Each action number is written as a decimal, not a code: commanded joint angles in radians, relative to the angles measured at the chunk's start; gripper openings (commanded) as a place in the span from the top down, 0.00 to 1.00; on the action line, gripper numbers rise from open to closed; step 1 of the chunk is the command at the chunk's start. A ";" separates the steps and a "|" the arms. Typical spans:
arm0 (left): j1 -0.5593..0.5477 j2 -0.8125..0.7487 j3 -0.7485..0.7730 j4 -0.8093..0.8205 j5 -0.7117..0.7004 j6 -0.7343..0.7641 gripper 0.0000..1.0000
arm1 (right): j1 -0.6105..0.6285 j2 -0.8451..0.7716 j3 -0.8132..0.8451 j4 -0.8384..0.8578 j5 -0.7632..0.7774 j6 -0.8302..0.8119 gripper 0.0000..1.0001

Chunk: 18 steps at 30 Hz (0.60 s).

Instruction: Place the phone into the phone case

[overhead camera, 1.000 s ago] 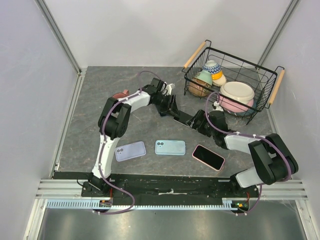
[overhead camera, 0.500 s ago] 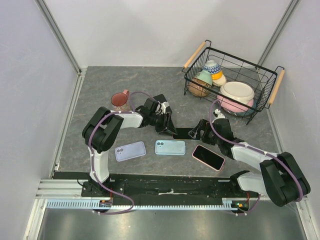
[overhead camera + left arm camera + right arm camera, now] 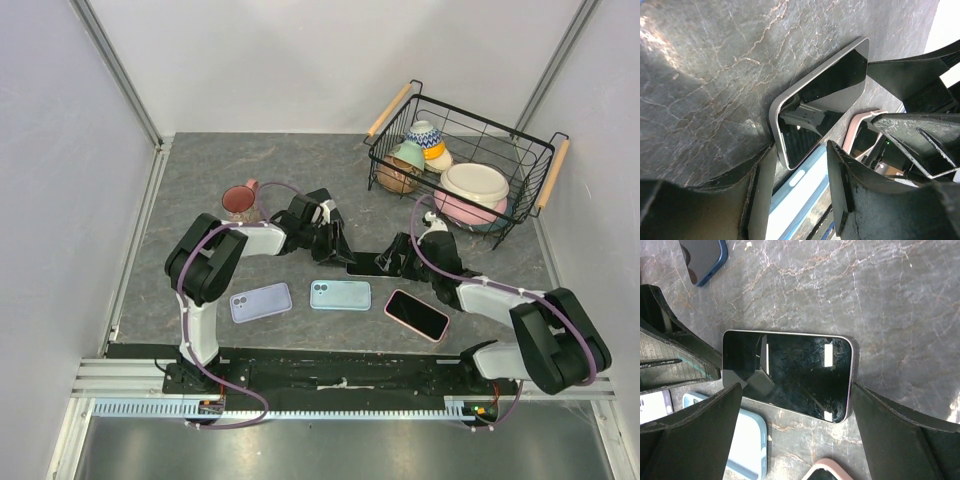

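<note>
The phone (image 3: 365, 268) lies flat on the table, screen up, between my two grippers. My left gripper (image 3: 338, 250) is open at its left end. In the left wrist view the phone (image 3: 825, 100) has its near corner between the spread fingers of the left gripper (image 3: 800, 150). My right gripper (image 3: 392, 262) is open at its right end. In the right wrist view the phone (image 3: 790, 375) lies across the gap of the right gripper (image 3: 796, 390), its right edge at one finger. A light blue case (image 3: 340, 295) lies just in front, also in the wrist views (image 3: 800, 195) (image 3: 747, 445).
A lavender phone or case (image 3: 261, 301) lies front left. A pink-cased phone (image 3: 417, 314) lies front right. A wire basket (image 3: 520, 150) of bowls stands back right. A red mug (image 3: 240, 200) stands behind the left arm. A blue-rimmed dark phone (image 3: 705, 257) shows in a corner.
Both arms came toward me with the phone between them. The phone now lies on the table behind the light blue case. Little has moved in the last half second.
</note>
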 commanded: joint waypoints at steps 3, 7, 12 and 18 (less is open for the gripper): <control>0.006 0.032 0.003 0.076 -0.023 -0.014 0.47 | 0.000 0.127 -0.022 0.036 -0.160 0.010 0.04; 0.014 0.041 -0.042 0.312 0.081 -0.093 0.47 | 0.001 0.167 -0.046 0.107 -0.224 0.050 0.04; 0.017 0.046 -0.109 0.530 0.147 -0.186 0.50 | 0.000 0.161 -0.063 0.134 -0.231 0.061 0.04; 0.017 0.035 -0.115 0.518 0.147 -0.169 0.79 | 0.000 0.125 -0.048 0.088 -0.211 0.049 0.04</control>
